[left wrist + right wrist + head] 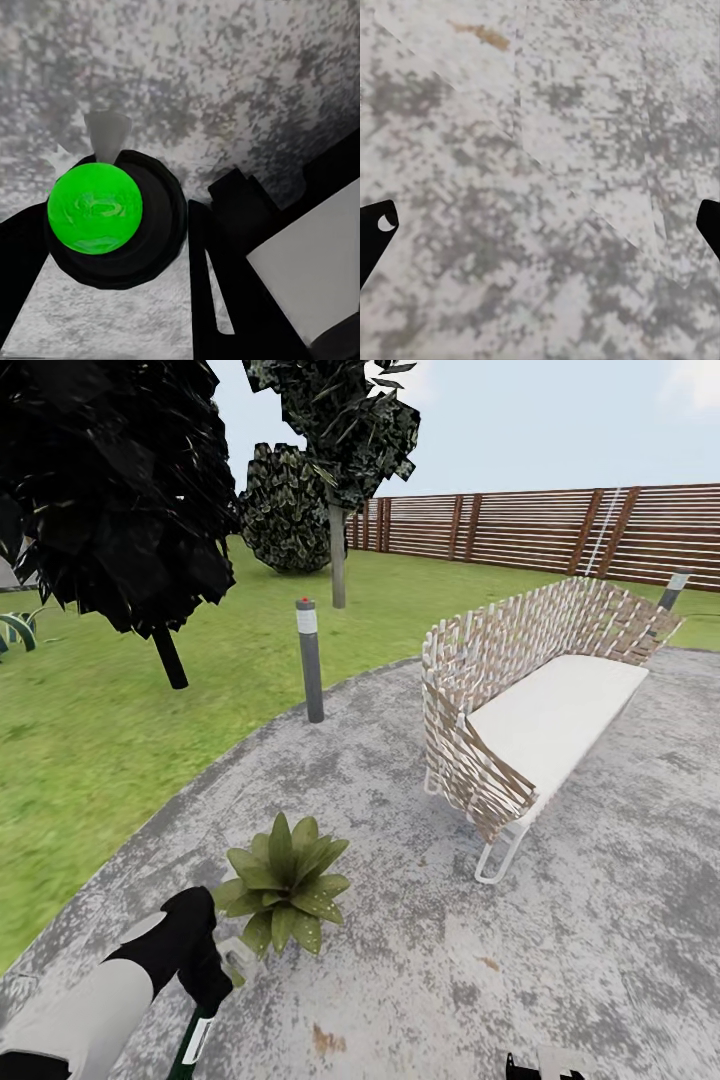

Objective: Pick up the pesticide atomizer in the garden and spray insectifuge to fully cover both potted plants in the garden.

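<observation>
Head view: left gripper pinching pesticide atomizer beside potted plant; right gripper fingers spread over patio.

The left arm enters at the head view's lower left, white forearm, black wrist; its pincer is clamped (fingers angled downward). The right pincer fingertips sit wide apart.

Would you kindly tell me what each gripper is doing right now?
Left gripper: shut on the pesticide atomizer, beside a potted plant.
Right gripper: open, holding nothing, above the stone patio.
</observation>
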Motion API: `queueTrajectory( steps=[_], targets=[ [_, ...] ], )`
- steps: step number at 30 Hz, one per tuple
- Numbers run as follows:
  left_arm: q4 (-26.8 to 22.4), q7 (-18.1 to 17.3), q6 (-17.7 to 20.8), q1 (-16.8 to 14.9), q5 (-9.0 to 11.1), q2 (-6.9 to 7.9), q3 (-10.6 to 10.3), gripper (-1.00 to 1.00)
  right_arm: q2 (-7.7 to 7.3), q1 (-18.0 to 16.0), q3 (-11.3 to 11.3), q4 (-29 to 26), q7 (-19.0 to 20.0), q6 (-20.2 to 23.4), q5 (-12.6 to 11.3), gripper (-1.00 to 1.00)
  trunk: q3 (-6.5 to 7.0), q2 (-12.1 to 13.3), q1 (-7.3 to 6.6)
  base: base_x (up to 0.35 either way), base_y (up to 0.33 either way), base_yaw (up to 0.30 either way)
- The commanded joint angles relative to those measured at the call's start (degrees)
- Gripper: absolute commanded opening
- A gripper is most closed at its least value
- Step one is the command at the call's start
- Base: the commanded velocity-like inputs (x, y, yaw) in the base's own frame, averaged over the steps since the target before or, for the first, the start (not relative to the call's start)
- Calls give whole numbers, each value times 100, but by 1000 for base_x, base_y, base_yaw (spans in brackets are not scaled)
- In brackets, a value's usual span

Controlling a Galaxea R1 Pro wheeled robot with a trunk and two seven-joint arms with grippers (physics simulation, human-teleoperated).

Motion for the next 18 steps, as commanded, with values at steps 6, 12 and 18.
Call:
queueTrajectory(
  steps=[6,12,18],
  targets=[
    [-27,237,39,0,16,3,190,-100,1,-4,-39,8,-12,-19,60,100,-5,-2,-1,-10,24,-22],
    [-22,271,18,60,-20,-1,335,-100,3,-4,-39,8,-10,-19,60,100,-5,-2,-1,-112,266,-240],
    [-761,322,39,138,8,-65,369,-100,10,-4,-39,8,-10,-19,60,100,-5,-2,-1,-7,333,-162]
  ],
)
